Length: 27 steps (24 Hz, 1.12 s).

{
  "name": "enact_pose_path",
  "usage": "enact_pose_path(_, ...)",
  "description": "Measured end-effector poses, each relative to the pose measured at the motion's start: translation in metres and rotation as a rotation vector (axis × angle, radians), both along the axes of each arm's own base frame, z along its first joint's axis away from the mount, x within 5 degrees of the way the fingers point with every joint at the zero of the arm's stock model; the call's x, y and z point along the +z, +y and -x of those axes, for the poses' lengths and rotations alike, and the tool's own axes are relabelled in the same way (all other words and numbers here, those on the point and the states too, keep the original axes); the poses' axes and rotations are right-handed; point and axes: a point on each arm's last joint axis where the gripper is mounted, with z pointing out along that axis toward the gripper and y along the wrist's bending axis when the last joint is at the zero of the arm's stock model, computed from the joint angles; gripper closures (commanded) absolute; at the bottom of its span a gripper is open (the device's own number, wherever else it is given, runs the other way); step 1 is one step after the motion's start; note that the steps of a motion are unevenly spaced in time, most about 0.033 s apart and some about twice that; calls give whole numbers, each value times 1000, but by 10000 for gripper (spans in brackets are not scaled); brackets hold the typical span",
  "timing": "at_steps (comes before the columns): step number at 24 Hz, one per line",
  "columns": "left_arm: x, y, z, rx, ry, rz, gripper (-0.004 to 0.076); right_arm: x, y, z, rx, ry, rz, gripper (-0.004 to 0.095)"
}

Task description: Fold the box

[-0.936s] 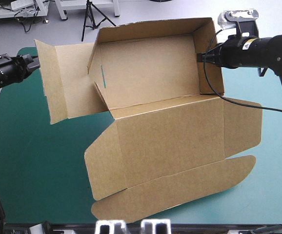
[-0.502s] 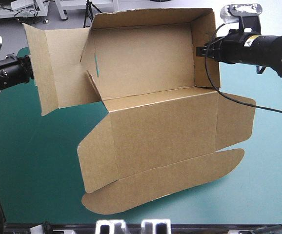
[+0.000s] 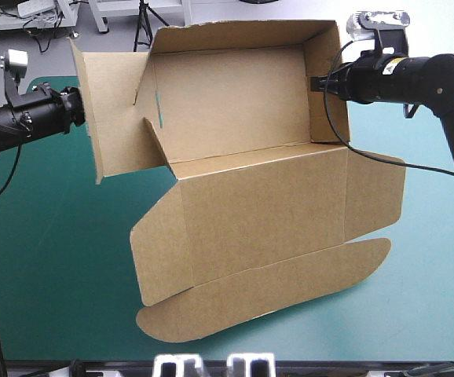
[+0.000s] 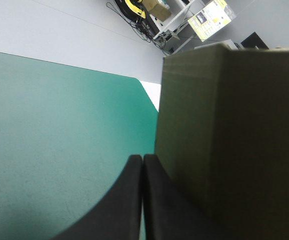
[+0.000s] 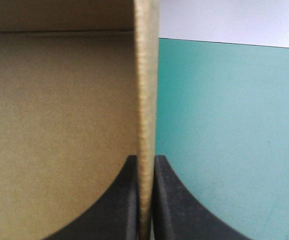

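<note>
Teal-green bench (image 3: 46,259) — one brown box (image 3: 258,204) mid-bench, two claws on it. The left claw (image 3: 80,110) is shut, pushing the raised left flap from outside. Tray walls are up, with the lid panels spread toward the near edge. The right claw (image 3: 315,82) is clenched on the right end wall.

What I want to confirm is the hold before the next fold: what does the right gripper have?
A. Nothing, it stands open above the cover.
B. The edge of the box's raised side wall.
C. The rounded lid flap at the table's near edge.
B: in the right wrist view the right gripper is shut on the thin edge of the box wall.
</note>
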Motion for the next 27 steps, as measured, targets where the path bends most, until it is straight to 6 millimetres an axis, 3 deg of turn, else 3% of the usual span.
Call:
enact_pose_path(6, 5, -13, 7, -39, -15, -8, 733, -5, 1, -6, -2, 11, 2, 925)
enact_pose_path(13, 7, -47, 14, -166, -17, -6, 733, -8, 2, -11, -5, 8, 2, 925)
enact_pose_path(27, 6, -57, 16, -207, -16, -10, 704, -14, 3, -17, 2, 18, 16, 924)
